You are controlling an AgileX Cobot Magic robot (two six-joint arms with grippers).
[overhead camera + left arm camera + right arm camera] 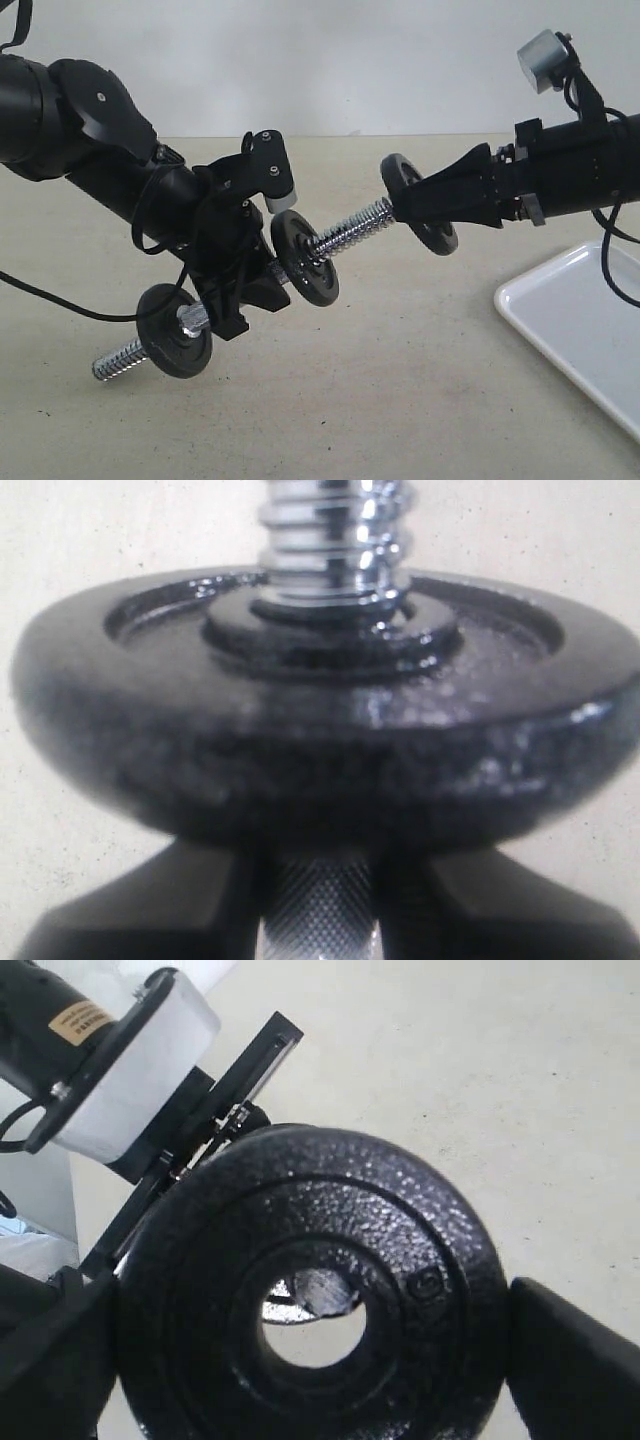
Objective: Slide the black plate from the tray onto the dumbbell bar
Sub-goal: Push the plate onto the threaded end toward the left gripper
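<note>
Three small round black iron discs with raised rims sit clear of the plain beige matte surface (400, 390), one disc (168, 352) low at the left, another disc (300, 278) higher near the middle, the third further right, before a bare white wall (350, 60).

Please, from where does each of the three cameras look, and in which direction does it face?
Exterior: off the arms, looking slightly down across the table; the left gripper holds the dumbbell bar, the right gripper the black plate.
Left wrist: on the left arm, facing along the bar at a mounted disc; its own fingers show.
Right wrist: on the right arm, facing the plate's flat side; its own fingers flank it.
Shared: exterior and right wrist both show the plate and the left arm's camera.
</note>
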